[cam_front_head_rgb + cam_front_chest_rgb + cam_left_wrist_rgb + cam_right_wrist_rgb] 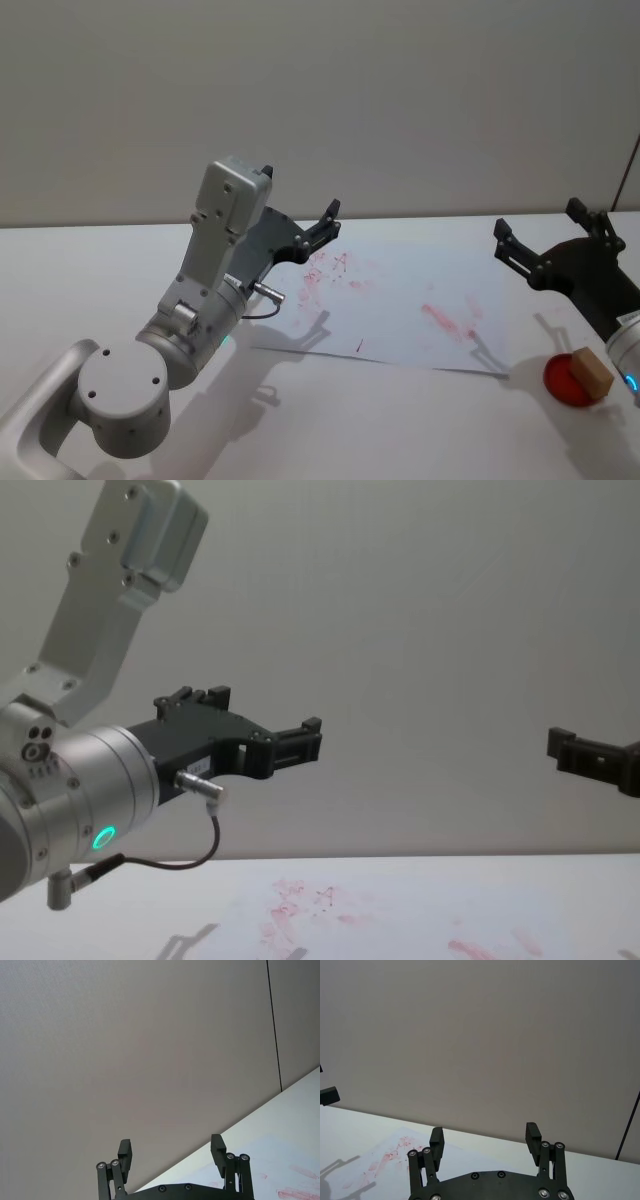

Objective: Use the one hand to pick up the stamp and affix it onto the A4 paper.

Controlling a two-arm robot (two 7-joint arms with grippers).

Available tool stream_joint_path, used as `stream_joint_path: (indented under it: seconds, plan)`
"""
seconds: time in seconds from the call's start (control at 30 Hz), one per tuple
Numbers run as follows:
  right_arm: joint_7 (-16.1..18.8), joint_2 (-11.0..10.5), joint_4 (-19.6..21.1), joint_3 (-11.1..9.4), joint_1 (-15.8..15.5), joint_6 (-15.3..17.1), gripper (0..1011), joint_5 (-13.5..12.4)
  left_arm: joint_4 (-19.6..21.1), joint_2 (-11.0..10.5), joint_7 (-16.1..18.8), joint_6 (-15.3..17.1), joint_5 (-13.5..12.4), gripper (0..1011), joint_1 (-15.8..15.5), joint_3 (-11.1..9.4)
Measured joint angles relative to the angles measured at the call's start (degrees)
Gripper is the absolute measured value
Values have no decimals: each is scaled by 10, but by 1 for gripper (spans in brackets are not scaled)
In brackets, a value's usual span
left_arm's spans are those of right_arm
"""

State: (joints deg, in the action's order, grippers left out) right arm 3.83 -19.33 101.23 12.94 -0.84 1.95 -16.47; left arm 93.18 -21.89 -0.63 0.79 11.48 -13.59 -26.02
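Observation:
The stamp point(590, 372), a small brown block, stands on a round red ink pad point(570, 385) at the table's right front. The A4 paper point(400, 300) lies flat mid-table with red-pink smudges, and also shows in the chest view point(400, 920). My right gripper point(540, 222) hangs open and empty above the paper's right edge, behind and to the left of the stamp; the right wrist view shows its fingers point(485, 1134) spread. My left gripper point(325, 225) is raised over the paper's far left part, open and empty point(171, 1147), with its side towards the chest camera point(310, 730).
The white table point(90, 270) runs back to a plain grey wall. The left arm's big silver joints point(125, 395) fill the near left. A dark vertical strip point(628, 175) runs down the wall at far right.

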Motion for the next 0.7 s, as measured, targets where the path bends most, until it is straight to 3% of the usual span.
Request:
stream_joint_path:
  seconds: [0.33, 0.7]
  plan:
    - [-2, -5, 5, -3, -9, 3, 1001, -5, 0, 0, 0, 0, 0, 1001, 0, 0]
    - [-33, -44, 45, -19, -71, 33, 1001, -34, 0, 0, 0, 0, 0, 1001, 0, 0]
